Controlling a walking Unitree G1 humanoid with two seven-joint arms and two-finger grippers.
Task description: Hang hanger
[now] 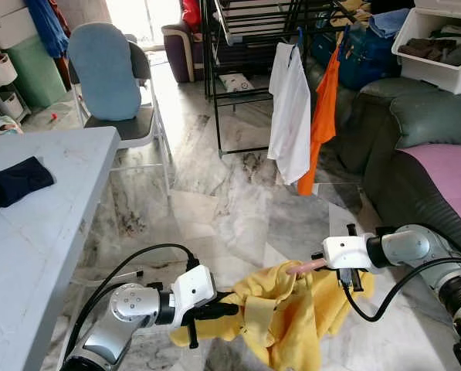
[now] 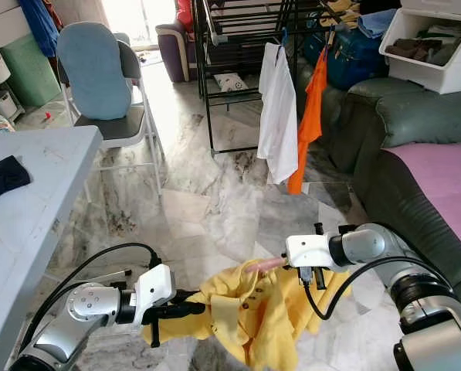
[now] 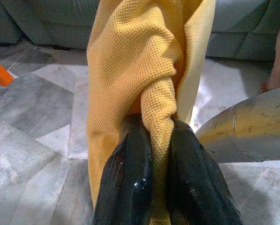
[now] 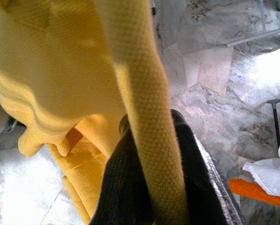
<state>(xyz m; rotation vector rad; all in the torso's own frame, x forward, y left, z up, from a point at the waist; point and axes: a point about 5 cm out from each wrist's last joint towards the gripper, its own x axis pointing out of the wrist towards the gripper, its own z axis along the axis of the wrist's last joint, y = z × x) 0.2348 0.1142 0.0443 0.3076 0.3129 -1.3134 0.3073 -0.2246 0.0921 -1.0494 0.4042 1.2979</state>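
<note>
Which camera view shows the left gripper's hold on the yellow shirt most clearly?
The left wrist view: black fingers pinch a fold of the yellow shirt. The eye views show the left gripper from afar.

A pale grey-white bench [image 1: 37, 209] carries a crumpled dark navy cloth [image 1: 12, 184] near its edge. Beyond it stands a grey chair with a light blue padded back [image 1: 105, 71]. On the marble-patterned tile floor [image 1: 215, 209], a dark green leather sofa [image 1: 415, 131] holds a pink cover [image 1: 450, 166], with a white plastic bin of clothes [image 1: 438, 46] behind.
</note>
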